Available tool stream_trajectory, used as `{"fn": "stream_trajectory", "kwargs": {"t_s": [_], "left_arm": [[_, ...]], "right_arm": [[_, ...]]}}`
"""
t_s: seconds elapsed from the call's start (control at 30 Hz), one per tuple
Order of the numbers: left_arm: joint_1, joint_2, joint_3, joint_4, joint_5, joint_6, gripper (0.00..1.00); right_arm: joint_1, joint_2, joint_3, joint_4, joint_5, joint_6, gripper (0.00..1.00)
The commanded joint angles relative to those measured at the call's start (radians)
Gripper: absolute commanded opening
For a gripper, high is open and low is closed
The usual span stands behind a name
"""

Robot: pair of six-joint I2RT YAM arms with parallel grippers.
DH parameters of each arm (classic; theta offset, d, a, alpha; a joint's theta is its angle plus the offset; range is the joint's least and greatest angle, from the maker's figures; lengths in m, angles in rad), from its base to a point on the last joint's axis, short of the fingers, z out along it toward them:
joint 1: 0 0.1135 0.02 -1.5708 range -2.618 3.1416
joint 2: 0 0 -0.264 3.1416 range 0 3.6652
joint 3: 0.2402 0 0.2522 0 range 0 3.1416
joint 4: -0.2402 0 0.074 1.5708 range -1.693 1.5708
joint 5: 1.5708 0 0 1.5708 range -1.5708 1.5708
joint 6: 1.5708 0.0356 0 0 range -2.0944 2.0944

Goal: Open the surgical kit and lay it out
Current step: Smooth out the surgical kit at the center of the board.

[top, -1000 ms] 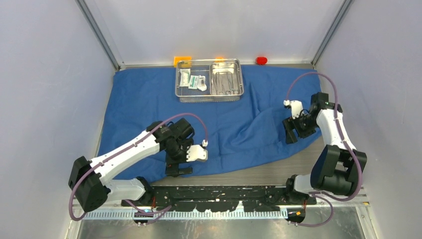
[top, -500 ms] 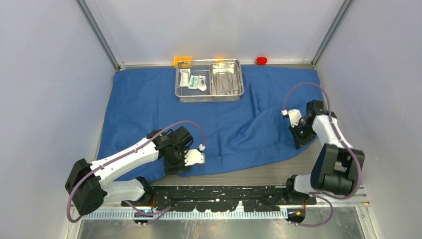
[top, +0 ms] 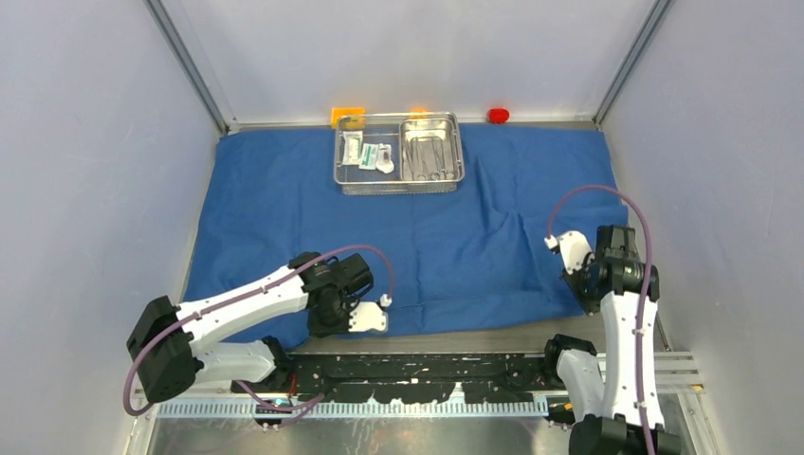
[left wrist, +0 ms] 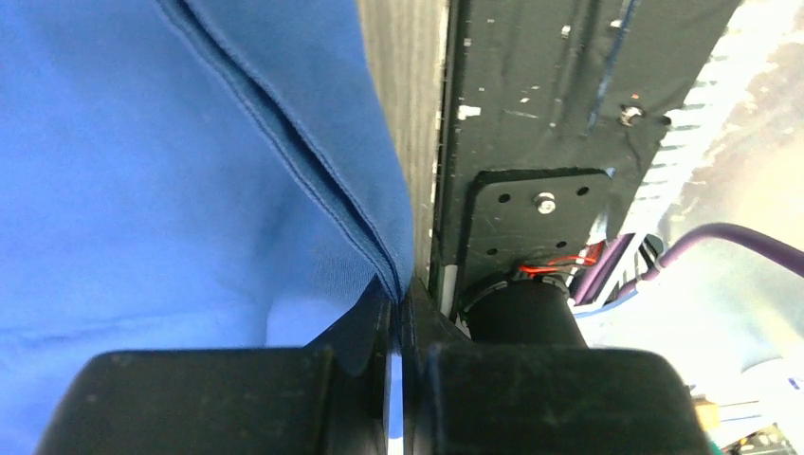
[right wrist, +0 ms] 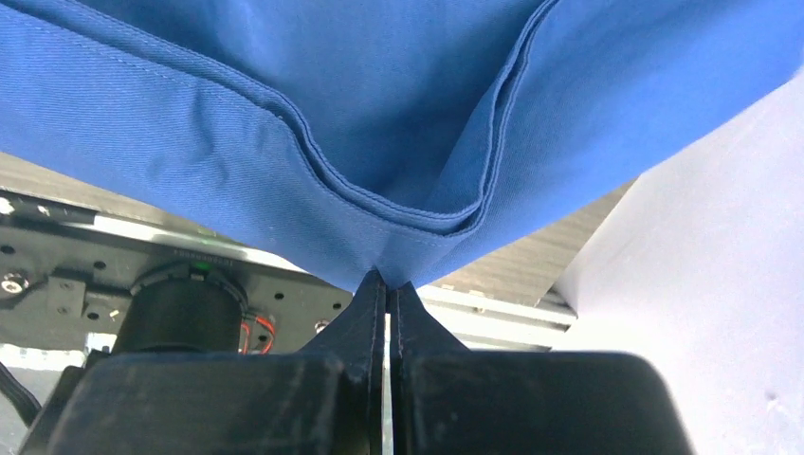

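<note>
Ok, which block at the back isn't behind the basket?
The red block, off to the basket's right; both orange blocks sit right behind it.

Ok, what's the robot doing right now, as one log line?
left claw: shut on blue cloth wrap, near hem | right claw: shut on same wrap, near-right hem | wire-mesh basket: on wrap, far side

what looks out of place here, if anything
Nothing spilled or damaged. Only the blue cloth is uneven: a raised fold runs from its middle toward the right gripper, which pinches the near hem. The wire basket sits square at the far edge.
</note>
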Motion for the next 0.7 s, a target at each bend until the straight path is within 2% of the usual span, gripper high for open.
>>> {"fn": "stream_trajectory", "kwargs": {"t_s": [0.0,0.13,0.37,0.57,0.67], "left_arm": [[-0.083,0.005,0.069,-0.102,0.024,-0.003,0.0],[-0.147,0.042,0.106,-0.167,0.037,-0.021,0.0],[-0.189,0.019,0.151,-0.255,0.047,-0.017,0.0],[-0.205,0.011,0.155,-0.279,0.054,-0.01,0.01],[-0.208,0.021,0.155,-0.285,0.057,-0.002,0.05]], "right_arm": [[0.0,-0.08,-0.035,-0.125,0.137,-0.027,0.0],[-0.001,-0.127,-0.007,-0.215,0.122,-0.008,0.0],[0.0,-0.185,0.087,-0.316,0.097,-0.012,0.01],[-0.001,-0.114,0.092,-0.314,0.134,-0.019,0.08],[0.0,-0.08,0.089,-0.287,0.168,-0.025,0.16]]}}
